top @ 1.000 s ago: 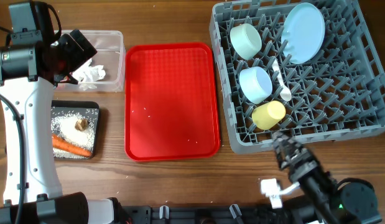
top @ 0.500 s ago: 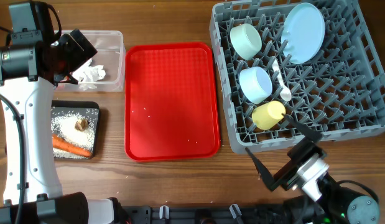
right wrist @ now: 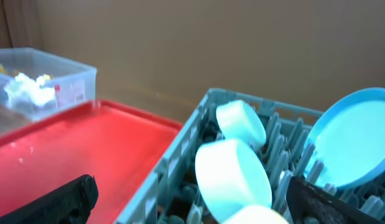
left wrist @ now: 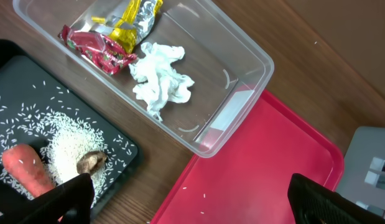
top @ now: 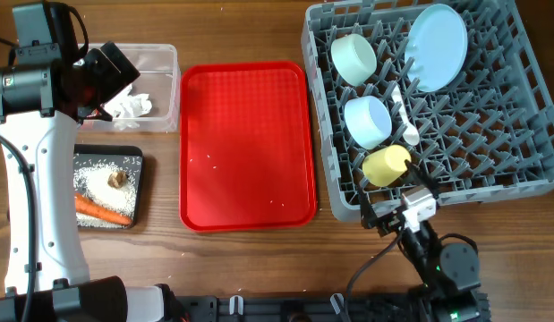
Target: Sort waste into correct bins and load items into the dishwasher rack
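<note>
The grey dishwasher rack [top: 518,190] holds the light blue plate [top: 438,36], two pale bowls [top: 353,58] [top: 368,121], the yellow cup [top: 386,165] and the white spoon [top: 404,116]. The clear tub [left wrist: 242,59] holds the napkin [left wrist: 161,78] and the yellow [left wrist: 137,15] and red [left wrist: 96,50] wrappers. The black tray [top: 138,192] holds rice [top: 102,179], the carrot [top: 102,210] and the brown scrap [top: 117,179]. My left gripper [left wrist: 192,202] is open and empty above the tub's near edge. My right gripper [right wrist: 192,202] is open and empty, low at the rack's front edge, facing the bowls [right wrist: 232,177].
The flat red serving tray [top: 245,143] lies between the bins and the rack, with a few stray rice grains on it. Bare wooden table runs along the front edge. The left arm's white body stands at the far left.
My right arm has swung and folded back, so the gripper now sits low at the rack's front edge and faces into it. The left arm has not moved.
</note>
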You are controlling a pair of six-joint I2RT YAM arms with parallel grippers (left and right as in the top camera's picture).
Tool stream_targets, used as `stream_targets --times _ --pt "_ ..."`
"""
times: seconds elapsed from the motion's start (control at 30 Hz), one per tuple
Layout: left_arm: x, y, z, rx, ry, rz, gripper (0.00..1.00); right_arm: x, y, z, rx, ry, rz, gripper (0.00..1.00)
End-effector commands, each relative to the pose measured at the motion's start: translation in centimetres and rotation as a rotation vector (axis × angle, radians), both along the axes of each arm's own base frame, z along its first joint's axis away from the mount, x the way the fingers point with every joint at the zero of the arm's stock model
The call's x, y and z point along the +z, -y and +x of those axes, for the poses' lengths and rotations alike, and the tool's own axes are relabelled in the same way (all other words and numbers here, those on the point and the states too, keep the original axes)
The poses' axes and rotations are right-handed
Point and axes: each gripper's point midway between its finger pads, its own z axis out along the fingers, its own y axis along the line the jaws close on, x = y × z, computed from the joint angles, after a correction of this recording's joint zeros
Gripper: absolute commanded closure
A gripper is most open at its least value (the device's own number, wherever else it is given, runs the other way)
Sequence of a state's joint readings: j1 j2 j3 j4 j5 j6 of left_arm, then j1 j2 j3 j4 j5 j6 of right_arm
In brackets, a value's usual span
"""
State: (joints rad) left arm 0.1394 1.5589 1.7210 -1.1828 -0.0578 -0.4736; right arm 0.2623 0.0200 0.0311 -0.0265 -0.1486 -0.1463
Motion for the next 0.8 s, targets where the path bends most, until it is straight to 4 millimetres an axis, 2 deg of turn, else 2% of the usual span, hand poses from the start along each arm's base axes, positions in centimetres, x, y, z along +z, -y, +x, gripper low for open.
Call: stream_targets --times 0.0,0.53,0.57,0.63,0.67,0.73,0.77 --pt "-0.1 -0.1 0.0 0.007 -0.002 -0.004 0.00 -0.2 1.2 0.4 -0.071 0.021 -0.034 0.00" --pt "-0.2 -0.3 -0.3 0.011 -0.016 0.007 0.00 -0.2 1.2 0.4 -0.071 0.021 -0.033 0.00" --pt "-0.1 0.0 1.0 -0.001 0.030 0.006 0.00 -0.2 1.2 0.4 -0.071 0.021 -0.034 0.00" --pt "0.6 1.6 4.5 -0.120 0.162 0.040 0.00 -0.2 1.2 0.4 -0.071 0.021 -0.033 0.00" --pt "1.3 4.8 8.0 -0.331 0.323 0.098 0.00 -0.2 1.2 0.4 -0.071 0.021 -0.033 0.00" --pt "0.4 7.6 9.5 -0.437 0.427 0.140 0.00 -0.2 1.2 0.4 -0.071 0.020 -0.033 0.00" --pt "-1.0 8.0 9.1 -0.443 0.436 0.147 0.00 -0.2 1.2 0.4 -0.071 0.020 -0.034 0.00"
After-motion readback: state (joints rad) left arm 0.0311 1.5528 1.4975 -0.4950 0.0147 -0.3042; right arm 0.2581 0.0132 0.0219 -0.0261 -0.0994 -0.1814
